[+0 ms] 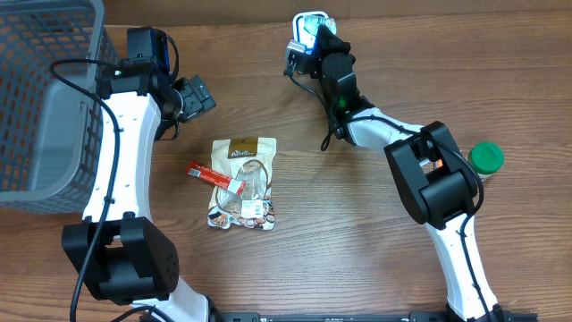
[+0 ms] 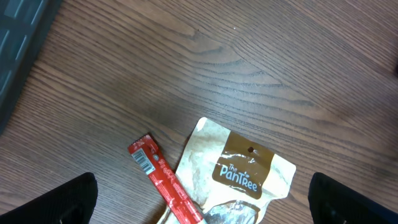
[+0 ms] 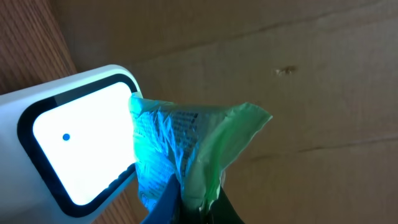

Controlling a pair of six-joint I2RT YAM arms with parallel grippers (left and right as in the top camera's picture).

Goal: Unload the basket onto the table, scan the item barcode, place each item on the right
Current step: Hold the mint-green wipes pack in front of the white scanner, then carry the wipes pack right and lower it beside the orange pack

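The pouch (image 2: 205,168) bears a brown label (image 2: 249,169) reading "The PanTree".

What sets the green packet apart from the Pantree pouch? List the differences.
The green packet is pinched in the right gripper before the lit scanner; the Pantree pouch lies flat on the table. The packet is green and crumpled; the pouch beige and brown. Both are soft packaging.

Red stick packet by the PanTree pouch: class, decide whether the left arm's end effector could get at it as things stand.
Probably yes. The left end effector hangs open, pointed toward the red stick packet, which lies uncovered, partly across the pouch; nothing stands between them.
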